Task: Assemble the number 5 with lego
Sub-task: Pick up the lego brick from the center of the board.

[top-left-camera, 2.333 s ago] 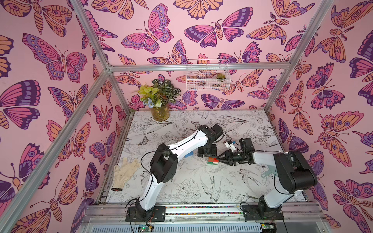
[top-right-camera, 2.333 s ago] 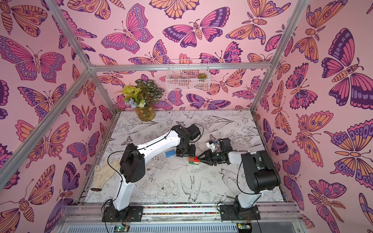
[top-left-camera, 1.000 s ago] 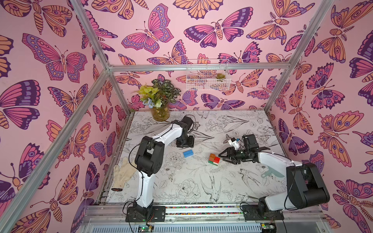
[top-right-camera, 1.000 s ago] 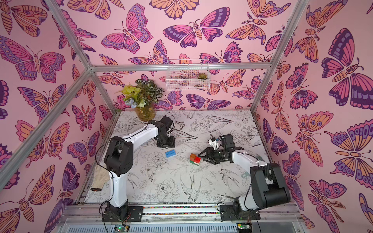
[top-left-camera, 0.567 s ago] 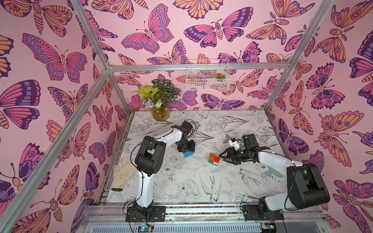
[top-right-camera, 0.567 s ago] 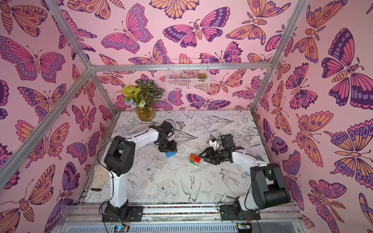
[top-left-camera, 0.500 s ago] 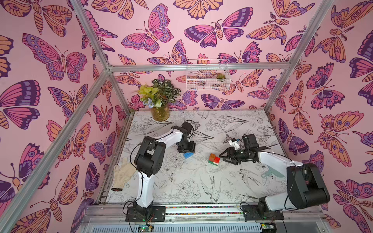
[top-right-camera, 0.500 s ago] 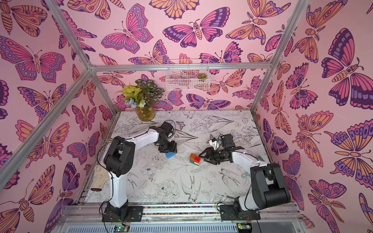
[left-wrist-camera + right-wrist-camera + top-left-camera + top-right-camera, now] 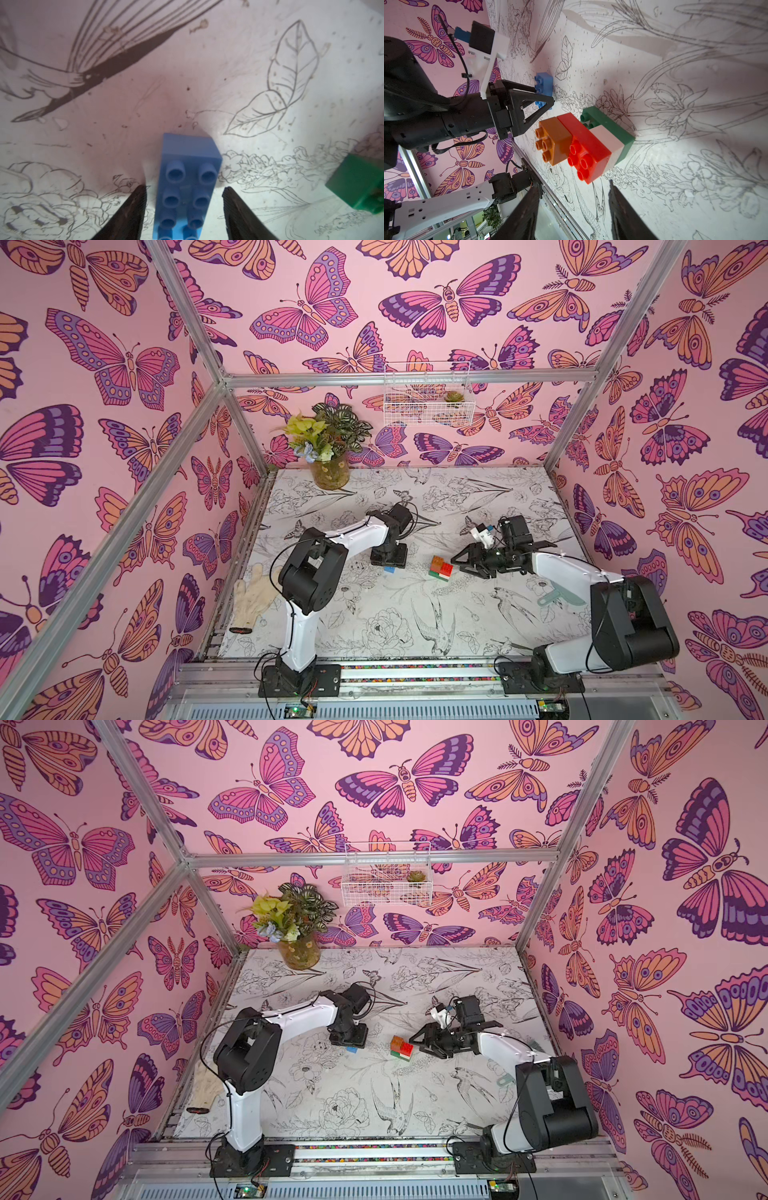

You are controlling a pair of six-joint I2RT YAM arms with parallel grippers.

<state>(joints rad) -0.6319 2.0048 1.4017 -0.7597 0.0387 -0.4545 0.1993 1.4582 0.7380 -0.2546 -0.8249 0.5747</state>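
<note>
A long blue brick [image 9: 187,187] lies flat on the table, studs up, also seen in both top views [image 9: 390,569] [image 9: 352,1050]. My left gripper [image 9: 184,188] straddles it, open, with a gap at each fingertip. To its right, four bricks stand joined, studs up: orange [image 9: 554,137], red [image 9: 583,141], white [image 9: 606,139] and green [image 9: 610,126]. This stack [image 9: 440,568] shows in both top views. My right gripper [image 9: 574,187] stands open just right of the stack [image 9: 401,1048], holding nothing.
A flower vase [image 9: 330,472] stands at the back left. A pale glove [image 9: 253,597] lies at the left edge. A light green tool [image 9: 557,597] rests near the right arm. A wire basket [image 9: 428,400] hangs on the back wall.
My left gripper has come forward and down over the blue brick, and its jaws have narrowed. The right gripper has risen a little and opened wider.
</note>
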